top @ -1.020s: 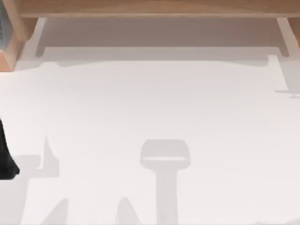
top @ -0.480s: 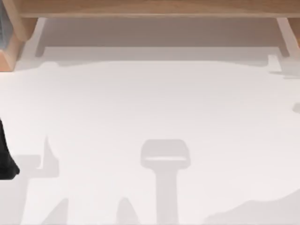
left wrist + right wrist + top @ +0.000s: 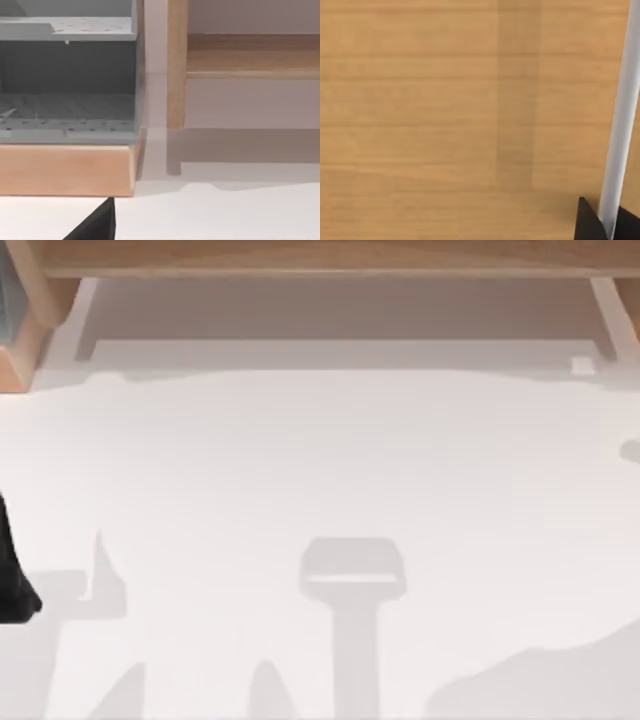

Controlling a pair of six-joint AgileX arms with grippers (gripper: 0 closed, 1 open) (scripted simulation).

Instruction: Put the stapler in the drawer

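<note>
Drawer front (image 3: 420, 120) just ahead of my right gripper (image 3: 607, 227), handle bar (image 3: 620, 125) between its jaws, pinch untellable; arm shadow (image 3: 540, 680) grew, so I judge opening nears; left arm (image 3: 12, 580) parked.

a rendered office-like desk setup: plain white table (image 3: 320, 470), wooden shelf unit (image 3: 330, 258) at 12 o'clock, grey perforated organiser (image 3: 67, 75) inside a wooden frame.

A wooden shelf (image 3: 320, 255) spans the table (image 3: 320, 470) at twelve o'clock; the left arm (image 3: 12, 570) sits at nine o'clock.
</note>
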